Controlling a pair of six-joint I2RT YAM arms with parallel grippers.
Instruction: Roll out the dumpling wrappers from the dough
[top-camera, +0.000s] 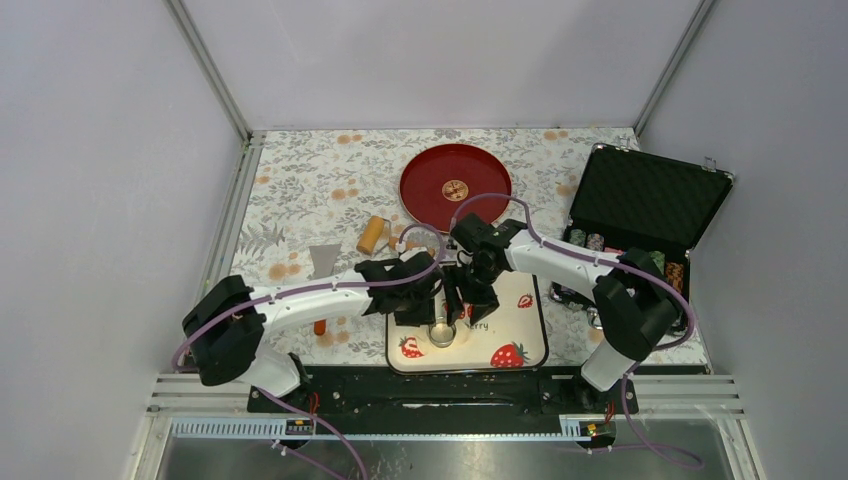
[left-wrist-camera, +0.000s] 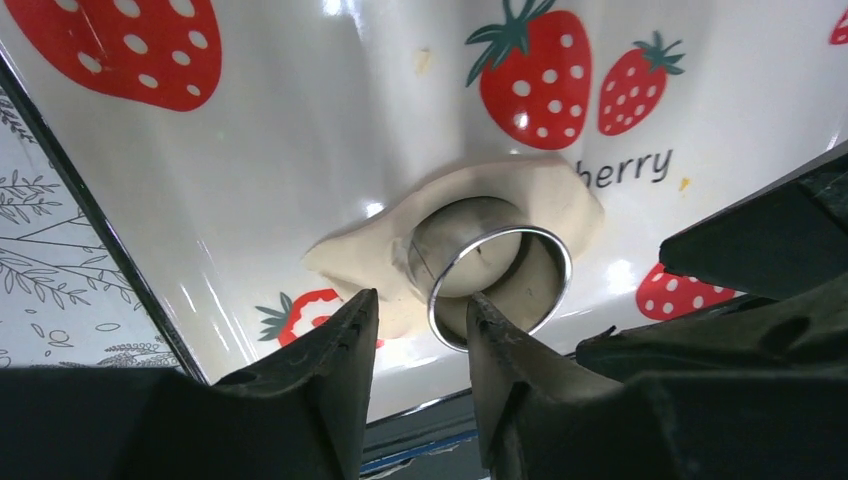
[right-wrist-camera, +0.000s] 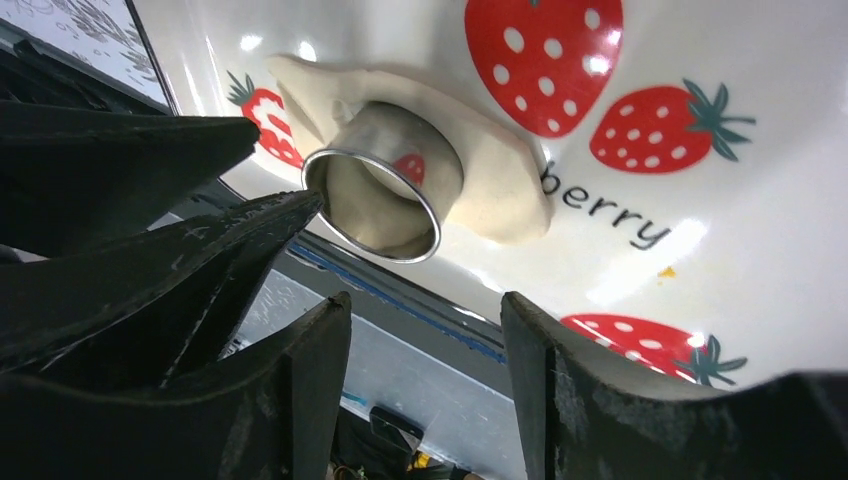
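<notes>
Floral cloth covers the bench (top-camera: 300, 200), and at its six o'clock edge lies the strawberry board (top-camera: 525, 335), with the dough (left-wrist-camera: 570, 200) flattened to a ragged patch near the board's eight o'clock and the ring cutter (left-wrist-camera: 445, 245) standing pressed into it. The left fingers (left-wrist-camera: 340, 350) are part way apart at the ring's near rim and the right fingers (right-wrist-camera: 310, 360) are spread wide just beside, neither pinching anything. I fear the soft sheet may stick and tear if the ring is lifted at a tilt, and the crowded fingers could knock each other.
</notes>
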